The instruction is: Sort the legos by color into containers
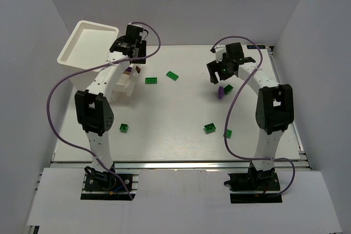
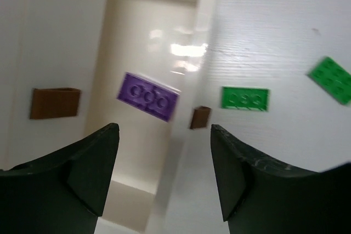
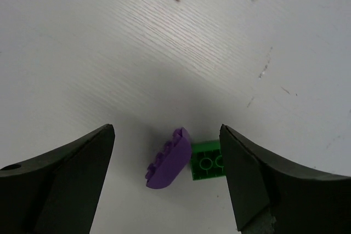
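Purple brick [image 2: 148, 96] sits in tray [image 2: 127, 36] below spread left fingers [image 2: 90, 171]; spread right fingers [image 3: 71, 179] flank purple lego [image 3: 169, 158] touching green lego [image 3: 207, 163].

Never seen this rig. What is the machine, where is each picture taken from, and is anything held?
Two robot arms stand bolted at the near edge of the table. The overhead picture looks down on both; the other two come from cameras on each wrist. The left end effector is open over the edge of the white tray, where a purple brick lies. The right end effector is open above a rounded purple piece touching a green brick. More green bricks lie scattered around. Nothing is held.
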